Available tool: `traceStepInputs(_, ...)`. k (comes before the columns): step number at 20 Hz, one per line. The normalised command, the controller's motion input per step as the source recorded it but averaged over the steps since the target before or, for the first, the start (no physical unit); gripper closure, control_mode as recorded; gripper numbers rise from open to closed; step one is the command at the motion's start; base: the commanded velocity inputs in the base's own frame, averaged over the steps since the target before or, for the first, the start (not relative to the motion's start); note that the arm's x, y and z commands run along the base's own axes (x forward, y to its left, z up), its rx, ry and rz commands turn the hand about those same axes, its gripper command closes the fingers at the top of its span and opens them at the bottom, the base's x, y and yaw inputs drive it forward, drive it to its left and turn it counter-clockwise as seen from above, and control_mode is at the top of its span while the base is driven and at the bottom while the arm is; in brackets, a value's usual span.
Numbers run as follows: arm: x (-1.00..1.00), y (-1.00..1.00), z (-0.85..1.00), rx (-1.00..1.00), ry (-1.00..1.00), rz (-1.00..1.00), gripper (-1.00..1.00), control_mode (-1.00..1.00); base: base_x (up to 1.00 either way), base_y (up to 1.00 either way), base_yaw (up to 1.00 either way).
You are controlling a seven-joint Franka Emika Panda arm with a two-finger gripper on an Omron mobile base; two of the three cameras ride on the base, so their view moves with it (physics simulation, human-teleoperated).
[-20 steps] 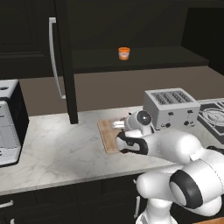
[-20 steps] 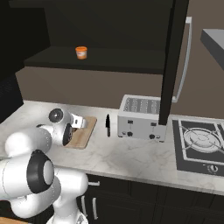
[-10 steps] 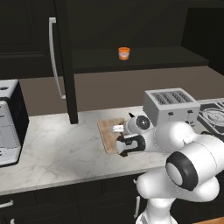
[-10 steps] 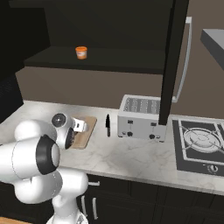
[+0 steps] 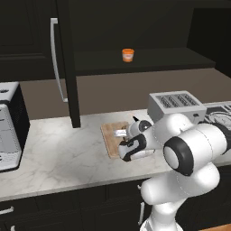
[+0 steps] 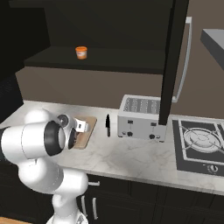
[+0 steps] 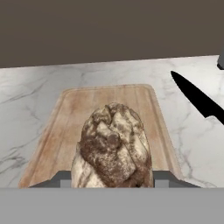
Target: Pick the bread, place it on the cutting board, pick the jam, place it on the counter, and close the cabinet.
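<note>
My gripper [image 7: 112, 180] is shut on the bread [image 7: 113, 148], a brown crusty loaf piece that sits between the two fingertips low over the cutting board [image 7: 109, 99]. From the left base view the gripper [image 5: 121, 134] hangs over the wooden cutting board [image 5: 109, 136] on the counter [image 5: 58, 153]. The right base view has the gripper [image 6: 81, 127] above the board [image 6: 86, 136]. The orange jam [image 5: 128, 55] stands on the shelf of the open cabinet [image 5: 67, 63]; the jam [image 6: 81, 52] is far above my hand.
A black knife [image 7: 197, 98] lies on the counter right of the board, and the silver toaster [image 6: 140, 116] stands beyond it. The cabinet door [image 6: 173, 61] hangs open above the toaster. A stove [image 6: 199, 140] is at the right, a dark appliance [image 5: 6, 126] at the left.
The hand has moved slightly down and left over the board with the bread in it, and the arm's elbow has risen. The jaws have stayed shut.
</note>
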Motion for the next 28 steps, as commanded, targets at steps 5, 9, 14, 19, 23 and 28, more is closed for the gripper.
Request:
traceStepInputs(5, 0.08, 0.04, -0.13, 0.0, 0.0, 0.01, 1.0, -1.0, 0.0, 0.0, 0.0)
traceStepInputs(9, 0.07, 0.04, -0.18, 0.0, 0.0, 0.01, 1.0, -1.0, 0.0, 0.0, 0.0)
traceStepInputs(14, 0.04, 0.03, -0.15, 0.0, 0.0, 0.01, 1.0, -1.0, 0.0, 0.0, 0.0)
traceStepInputs(19, 0.05, 0.05, -0.11, 0.0, 0.0, 0.0, 1.0, -1.0, 0.0, 0.0, 0.0)
traceStepInputs(23, 0.02, 0.07, -0.04, 0.0, 0.0, 0.0, 1.0, -1.0, 0.0, 0.0, 0.0)
traceStepInputs(28, 0.0, 0.0, 0.0, 0.0, 0.0, 0.0, 1.0, -1.0, 0.0, 0.0, 0.0)
